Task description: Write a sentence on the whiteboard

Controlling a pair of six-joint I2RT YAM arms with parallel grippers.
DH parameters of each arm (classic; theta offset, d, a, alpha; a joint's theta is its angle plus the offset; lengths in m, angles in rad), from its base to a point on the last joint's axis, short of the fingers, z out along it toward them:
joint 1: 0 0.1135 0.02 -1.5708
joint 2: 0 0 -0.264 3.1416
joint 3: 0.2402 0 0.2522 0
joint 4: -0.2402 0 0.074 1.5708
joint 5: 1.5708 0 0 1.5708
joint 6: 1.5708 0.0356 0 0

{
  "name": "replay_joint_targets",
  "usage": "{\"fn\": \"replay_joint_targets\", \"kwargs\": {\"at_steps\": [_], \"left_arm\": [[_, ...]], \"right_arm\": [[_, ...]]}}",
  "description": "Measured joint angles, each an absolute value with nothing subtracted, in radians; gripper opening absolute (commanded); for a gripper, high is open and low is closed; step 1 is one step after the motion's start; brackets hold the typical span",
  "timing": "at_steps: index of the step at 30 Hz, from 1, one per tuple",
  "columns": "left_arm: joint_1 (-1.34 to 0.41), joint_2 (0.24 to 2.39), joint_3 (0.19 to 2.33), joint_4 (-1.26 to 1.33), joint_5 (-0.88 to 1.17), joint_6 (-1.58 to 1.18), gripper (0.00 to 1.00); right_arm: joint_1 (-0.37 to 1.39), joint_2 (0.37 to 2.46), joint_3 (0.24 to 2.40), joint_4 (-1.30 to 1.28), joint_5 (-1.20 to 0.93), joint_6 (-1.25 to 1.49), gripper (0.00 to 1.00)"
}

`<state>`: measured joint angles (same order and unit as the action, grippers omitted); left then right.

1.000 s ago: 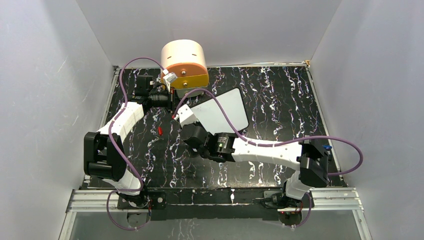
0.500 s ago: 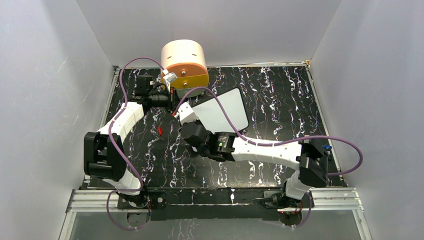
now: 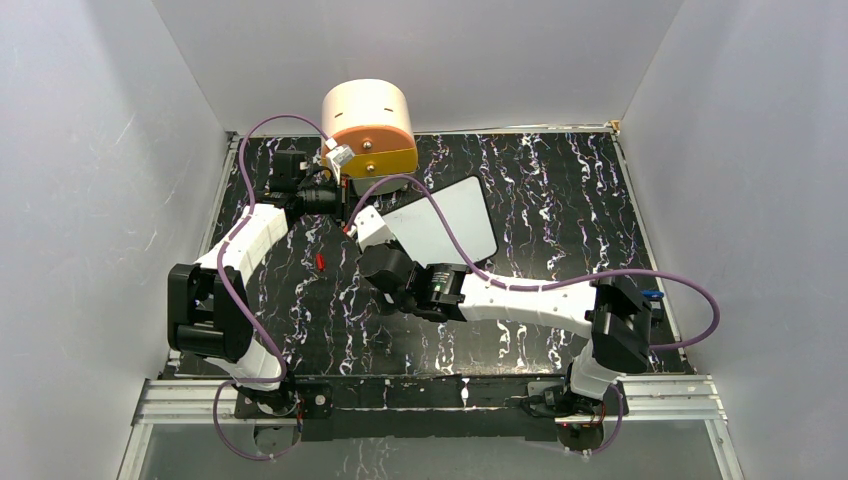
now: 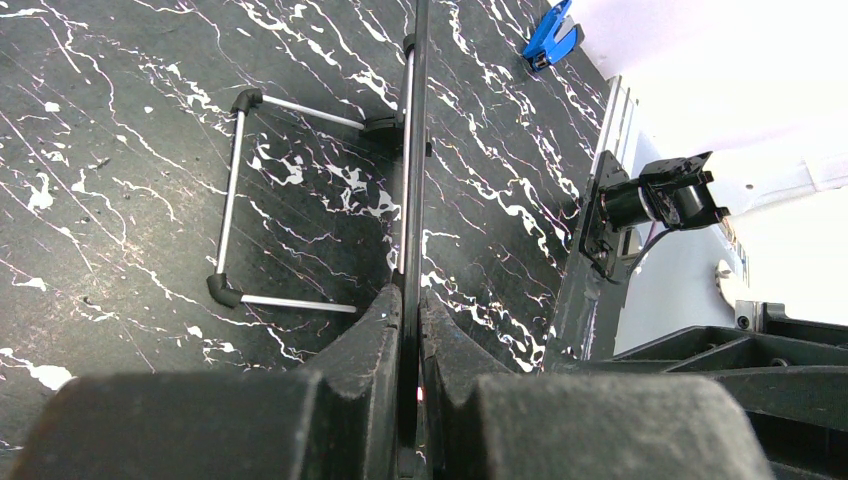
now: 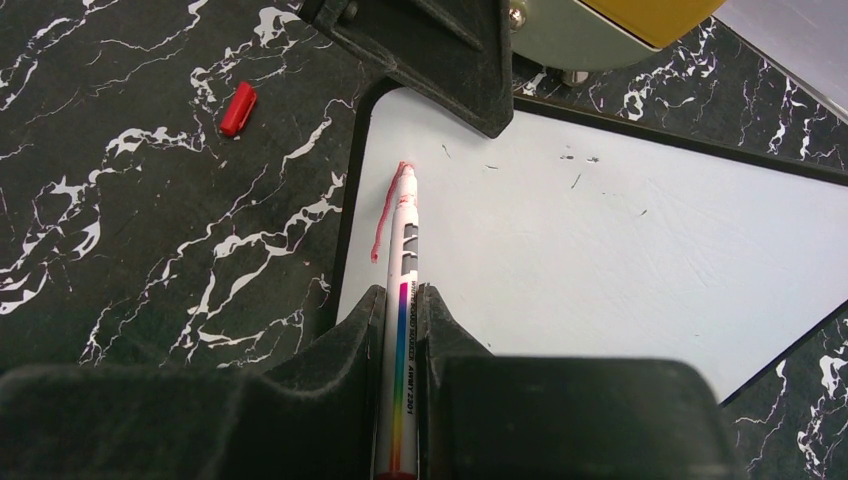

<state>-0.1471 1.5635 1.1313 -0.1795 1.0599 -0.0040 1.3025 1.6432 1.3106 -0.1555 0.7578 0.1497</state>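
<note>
Right gripper (image 5: 400, 300) clenches a marker (image 5: 404, 250) pointing straight ahead, tip on the whiteboard (image 5: 620, 250) atop a red stroke (image 5: 380, 228). Left gripper (image 4: 410, 312) clamps the whiteboard's edge.

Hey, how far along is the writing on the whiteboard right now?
Done: the red cap is off and lies on the table; the left pincer clamps the whiteboard by its edge. In hand: the right pincer holds the marker, its tip at the end of one short red stroke. Left: nearly all the writing; no full letter shows yet.
</note>
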Motion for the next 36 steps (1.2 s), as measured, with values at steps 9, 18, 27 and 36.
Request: {"fn": "replay_joint_targets", "kwargs": {"at_steps": [9, 18, 27, 36], "left_arm": [[-0.147, 1.563, 1.131, -0.179, 1.061, -0.004, 0.00], [-0.147, 1.564, 1.131, -0.179, 1.061, -0.004, 0.00], [-0.147, 1.564, 1.131, -0.179, 1.060, -0.004, 0.00], [-0.147, 1.565, 1.131, -0.179, 1.059, -0.004, 0.00]], "right_arm": [[1.302, 1.645, 1.311, -0.154, 0.757, 0.150, 0.00], [1.302, 1.645, 1.311, -0.154, 0.765, 0.150, 0.00], [1.297, 1.645, 1.311, -0.156, 0.787, 0.158, 0.00], [1.297, 1.645, 1.311, -0.186, 0.799, 0.182, 0.00]]}}
